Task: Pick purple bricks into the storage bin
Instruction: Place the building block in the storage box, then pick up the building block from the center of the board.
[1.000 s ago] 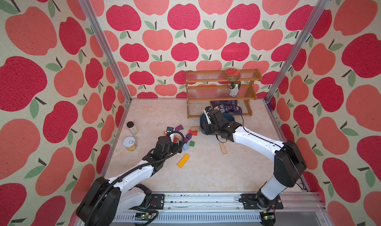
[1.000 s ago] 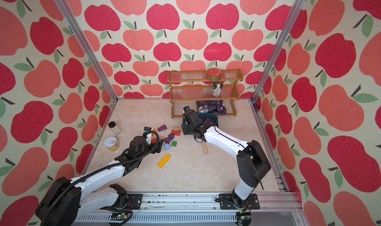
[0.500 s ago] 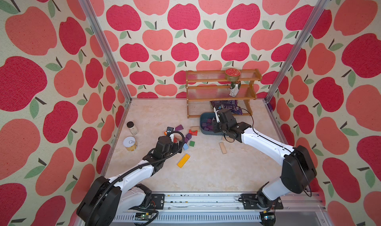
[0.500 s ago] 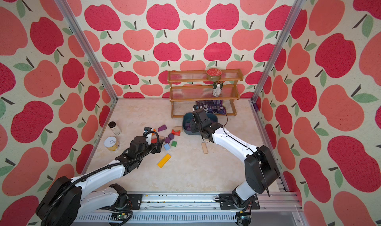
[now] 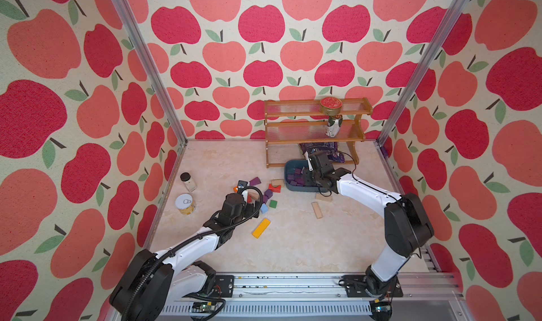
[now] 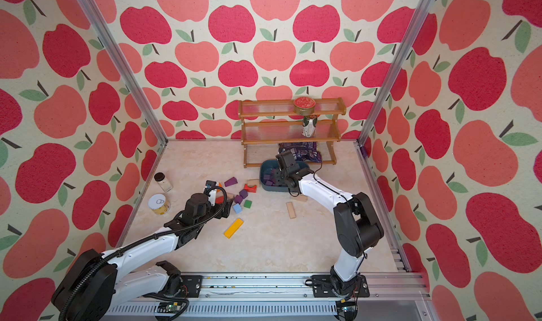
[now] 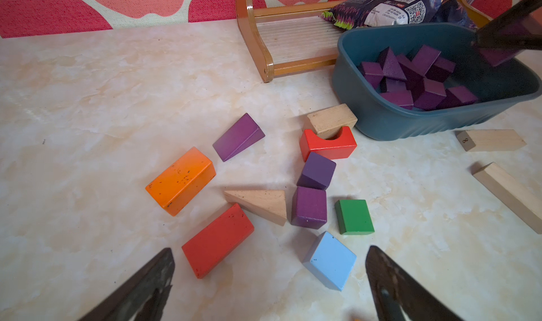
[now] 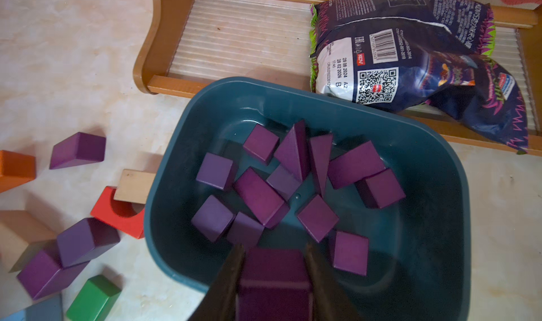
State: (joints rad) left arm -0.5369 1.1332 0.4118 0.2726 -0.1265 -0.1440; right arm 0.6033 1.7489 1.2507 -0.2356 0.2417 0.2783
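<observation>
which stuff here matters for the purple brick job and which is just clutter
Job: blue bin, purple blocks inside, three loose purple blocks, held purple block in right end effector.
Clutter: other coloured blocks, plain wood blocks, snack bag, rack, jar, cans.

A dark teal plastic bin [image 8: 425,205], rectangular with rounded corners, sits upright toward the back right of the tabletop [image 7: 88,99]. It holds about a dozen purple bricks [image 8: 261,196] in a loose jumble, mostly cube-shaped, with two longer blocks and two wedge pieces leaning together near the middle. One more brick [image 8: 274,278], dark purple, hangs over the bin's inside, pinched between the jaws of the right gripper [image 8: 273,246]. Three purple pieces lie outside on the tabletop, near the bin: a wedge [image 7: 238,136] on its side and, apart from it, two loose cubes [image 7: 309,207] touching each other.
</observation>
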